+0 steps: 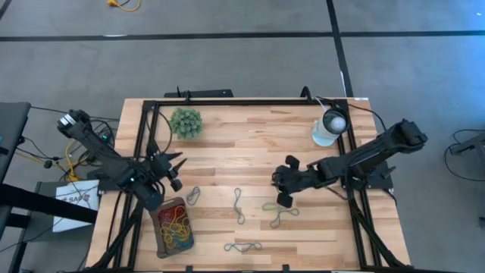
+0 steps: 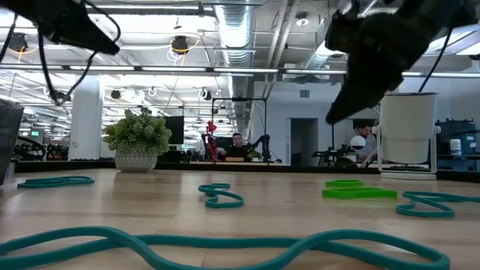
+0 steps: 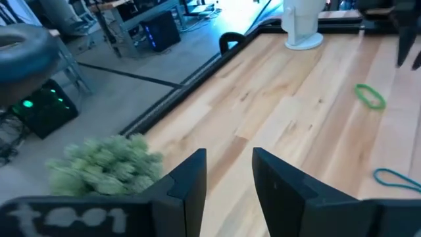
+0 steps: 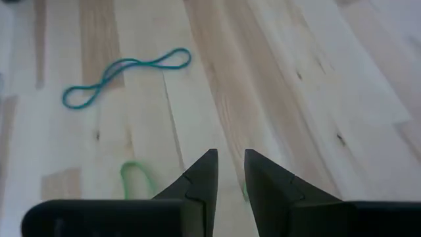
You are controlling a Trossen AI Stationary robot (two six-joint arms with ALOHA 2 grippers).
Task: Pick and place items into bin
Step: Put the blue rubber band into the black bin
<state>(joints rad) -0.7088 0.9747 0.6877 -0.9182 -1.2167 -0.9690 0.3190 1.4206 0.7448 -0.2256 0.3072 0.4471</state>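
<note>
Several thin rubber-band loops lie flat on the wooden table: blue-grey ones [image 1: 193, 195] [image 1: 239, 206] [image 1: 284, 218] [image 1: 242, 246] and a green one [image 1: 271, 205]. The dark grey bin [image 1: 157, 227] sits near the table's left near corner, with red, yellow and green bands [image 1: 176, 227] inside. My left gripper [image 1: 174, 171] hovers just beyond the bin's far end, open and empty [image 3: 227, 178]. My right gripper [image 1: 284, 186] hangs above the green band [image 4: 135, 174], narrowly open [image 4: 230, 171] and holding nothing. A blue-grey band [image 4: 125, 76] lies farther ahead of it.
A fuzzy green plant ball [image 1: 186, 121] stands at the far left of the table and a white round lamp-like object [image 1: 331, 125] at the far right. A black metal frame [image 1: 227, 101] borders the table. Bare wood lies between the two grippers.
</note>
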